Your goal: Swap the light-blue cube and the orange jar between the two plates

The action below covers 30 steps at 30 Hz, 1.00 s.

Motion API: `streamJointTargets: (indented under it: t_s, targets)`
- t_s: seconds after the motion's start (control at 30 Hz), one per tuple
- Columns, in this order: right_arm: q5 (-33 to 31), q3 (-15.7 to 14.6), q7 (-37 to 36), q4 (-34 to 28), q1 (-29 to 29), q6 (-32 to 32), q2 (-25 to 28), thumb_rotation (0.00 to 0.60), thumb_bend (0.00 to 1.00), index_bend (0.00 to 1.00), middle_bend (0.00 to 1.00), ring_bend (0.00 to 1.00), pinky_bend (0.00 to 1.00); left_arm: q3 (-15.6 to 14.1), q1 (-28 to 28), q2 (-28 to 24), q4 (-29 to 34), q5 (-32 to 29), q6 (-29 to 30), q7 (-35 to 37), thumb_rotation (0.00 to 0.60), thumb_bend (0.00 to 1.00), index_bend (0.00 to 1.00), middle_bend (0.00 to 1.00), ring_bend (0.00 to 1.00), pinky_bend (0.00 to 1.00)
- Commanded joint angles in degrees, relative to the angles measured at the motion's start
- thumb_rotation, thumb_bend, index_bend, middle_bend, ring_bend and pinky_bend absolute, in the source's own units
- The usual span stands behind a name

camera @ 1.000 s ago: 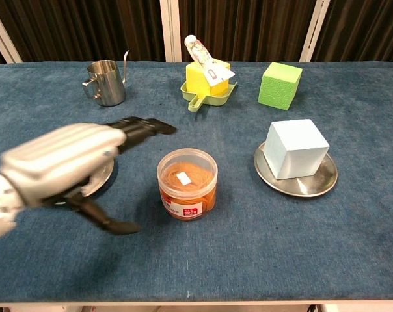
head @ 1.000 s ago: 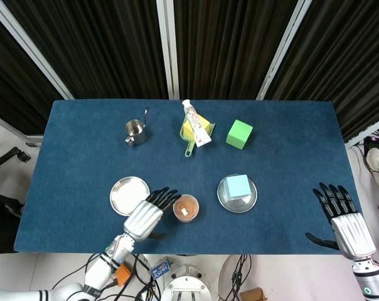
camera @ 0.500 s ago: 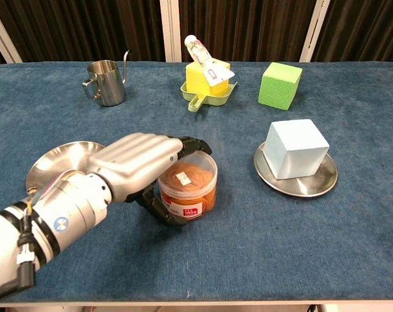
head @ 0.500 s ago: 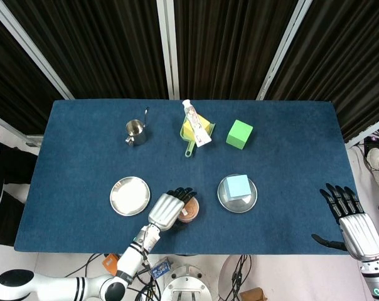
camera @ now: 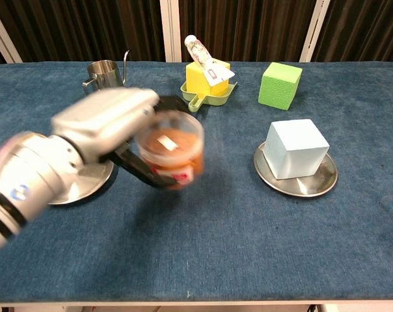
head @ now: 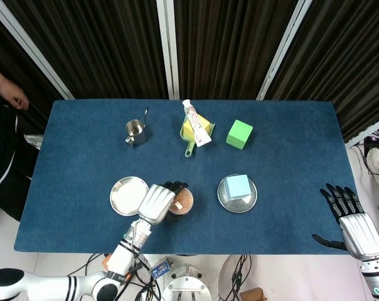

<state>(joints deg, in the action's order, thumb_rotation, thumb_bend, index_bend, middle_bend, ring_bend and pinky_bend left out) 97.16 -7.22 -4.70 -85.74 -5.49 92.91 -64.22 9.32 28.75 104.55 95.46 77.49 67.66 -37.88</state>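
Observation:
My left hand (head: 157, 203) (camera: 108, 127) grips the orange jar (head: 181, 202) (camera: 170, 150) and holds it lifted off the cloth, tilted and blurred in the chest view. The jar hangs just right of the empty left plate (head: 127, 195) (camera: 86, 182). On the right plate (head: 237, 199) (camera: 297, 179) sits the light-blue cube (head: 238, 186) (camera: 295, 148). My right hand (head: 353, 227) is open with fingers spread at the table's near right corner, seen only in the head view.
At the back stand a steel pitcher (head: 135, 132) (camera: 105, 82), a yellow-green tray with a yellow block and a tube (head: 196, 128) (camera: 207, 79), and a green cube (head: 239, 134) (camera: 280, 85). A person's arm (head: 7, 94) shows at the far left.
My left hand closed around the orange jar and lifted it up and to the left, toward the empty plate. The right hand has hardly moved.

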Motion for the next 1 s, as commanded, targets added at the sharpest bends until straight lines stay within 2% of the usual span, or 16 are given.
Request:
streamJointTargets:
  t_s: [0.03,0.23,0.43,0.57,0.6,0.7,0.73,0.83,0.9,1.0]
  targets:
    - [0.4,0.1,0.1,-0.2,0.2,-0.1,0.1,0.484,0.18,0.0,0.0,0.0,0.0,1.0,-2.0,-6.3,0.6,-0.2,3.3,0.4,0.6,0.34,0.6,0.61,0.64,0.71]
    - [1.1,0.4,0.5,-0.4,0.6,-0.5,0.1,0.485,0.18,0.0,0.0,0.0,0.0,0.6,-4.0,-11.3,-0.8,-2.6,3.9,4.9,0.6,0.34,0.6,0.61,0.64,0.71]
    - [1.7,0.7,0.2,-0.4,1.2,-0.3,0.3,0.486,0.18,0.0,0.0,0.0,0.0,-2.5,-5.2,-12.2,-3.7,-2.4,3.7,7.0,0.6,0.32,0.6,0.6,0.61,0.71]
    - [2.3,0.9,0.2,-0.3,1.5,-0.1,0.3,0.486,0.18,0.0,0.0,0.0,0.0,-4.3,-5.4,-12.0,-5.2,-2.9,2.1,7.9,0.6,0.28,0.56,0.54,0.55,0.68]
    - [2.3,0.9,0.2,-0.3,1.6,-0.1,0.2,0.486,0.18,0.0,0.0,0.0,0.0,-4.7,-5.3,-12.1,-5.3,-2.7,1.7,8.2,0.6,0.23,0.51,0.5,0.5,0.65]
    - [2.5,1.0,0.1,-0.3,1.6,-0.5,0.2,0.486,0.18,0.0,0.0,0.0,0.0,-5.3,-5.1,-12.3,-5.8,-1.4,2.0,8.0,0.6,0.11,0.3,0.29,0.3,0.5]
    - [2.7,0.9,0.1,-0.3,1.6,-0.6,0.3,0.486,0.18,0.0,0.0,0.0,0.0,-5.4,-5.0,-12.5,-5.7,-1.3,2.1,7.5,0.6,0.07,0.21,0.2,0.2,0.43]
    - [3.6,0.7,-0.3,-0.4,1.6,-0.6,0.4,0.485,0.18,0.0,0.0,0.0,0.0,-6.1,-5.4,-14.2,-2.7,-2.4,1.6,6.2,0.6,0.01,0.05,0.06,0.07,0.31]
    - [3.8,0.8,0.0,-0.3,1.8,-0.4,0.4,0.487,0.18,0.0,0.0,0.0,0.0,-6.6,-5.7,-16.1,0.1,-2.2,2.0,5.8,0.599,0.0,0.01,0.02,0.03,0.28]
    - [4.0,1.0,0.5,-0.3,2.0,-0.3,0.2,0.487,0.18,0.0,0.0,0.0,0.0,-8.3,-7.2,-19.5,4.1,1.3,4.8,6.8,0.597,0.0,0.0,0.0,0.01,0.27]
